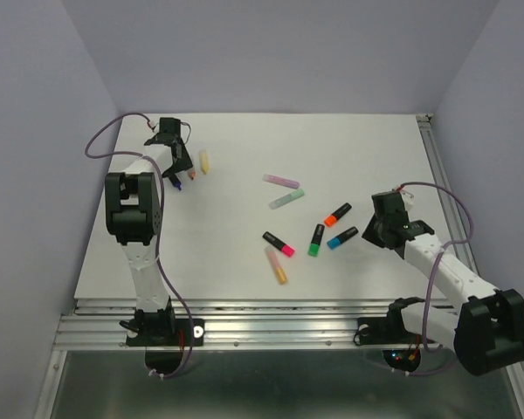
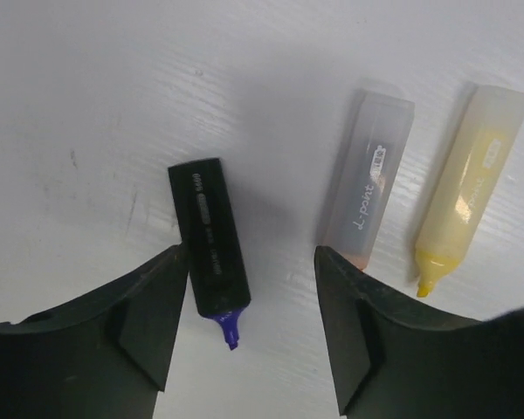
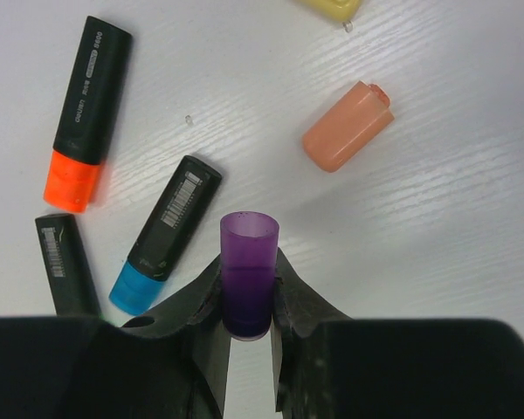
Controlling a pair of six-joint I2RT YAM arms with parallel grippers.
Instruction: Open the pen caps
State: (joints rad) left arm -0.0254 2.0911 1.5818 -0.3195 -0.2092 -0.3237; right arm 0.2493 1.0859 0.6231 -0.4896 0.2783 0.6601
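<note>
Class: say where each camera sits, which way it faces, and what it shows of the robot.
Top: above and behind, looking down on table; both arms show.
Left wrist: looks down past open left claw at yellow pen.
Right wrist: looks down past right claw gripping purple cap.
Top and left wrist share the yellow pen.

Ten pens: seven capped (lilac (image 1: 280,181), mint (image 1: 286,200), peach (image 1: 277,264), and black ones ended orange (image 1: 337,215), blue (image 1: 342,237), green (image 1: 316,239), pink (image 1: 279,243)), three uncapped (purple-tipped (image 2: 211,253), grey (image 2: 371,175), yellow (image 2: 472,188)). Three separate caps: a purple cap (image 3: 249,249), an orange (image 3: 348,138), a yellow (image 3: 332,7).
</note>
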